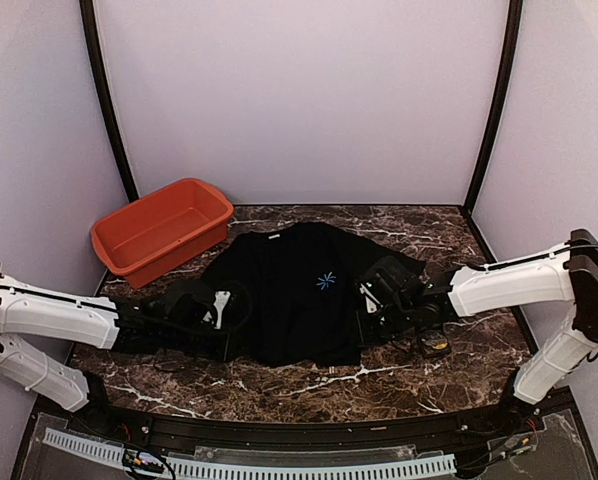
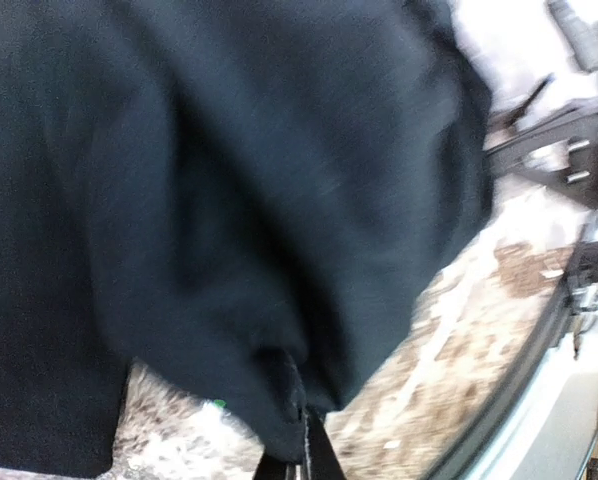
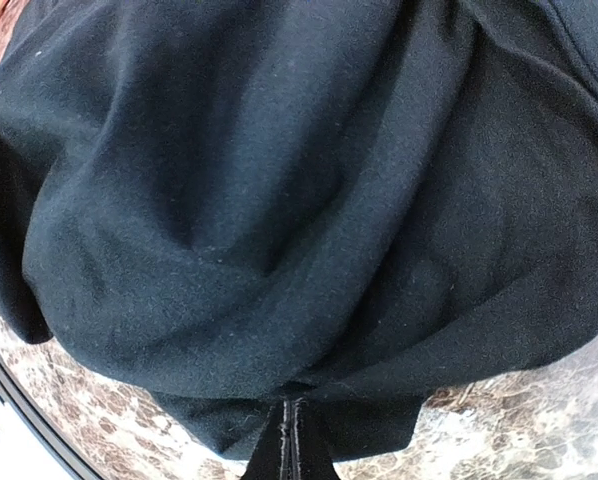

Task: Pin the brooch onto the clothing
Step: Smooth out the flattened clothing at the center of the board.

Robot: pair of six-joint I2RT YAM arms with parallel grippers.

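The black T-shirt (image 1: 289,300) lies spread on the marble table, its light-blue starburst print (image 1: 326,281) facing up. My left gripper (image 1: 225,318) is at the shirt's left edge. In the left wrist view it (image 2: 304,445) is shut on a pinched fold of the black fabric (image 2: 229,200), which is lifted off the table. My right gripper (image 1: 365,305) is at the shirt's right edge. In the right wrist view it (image 3: 292,430) is shut on bunched black fabric (image 3: 279,200). A small dark case with a yellow-gold spot (image 1: 435,345) lies right of the shirt; I cannot tell whether that spot is the brooch.
An orange-red plastic basin (image 1: 161,230) stands at the back left of the marble table (image 1: 309,385). Purple walls enclose the back and sides. A black rail runs along the table's near edge (image 1: 309,432).
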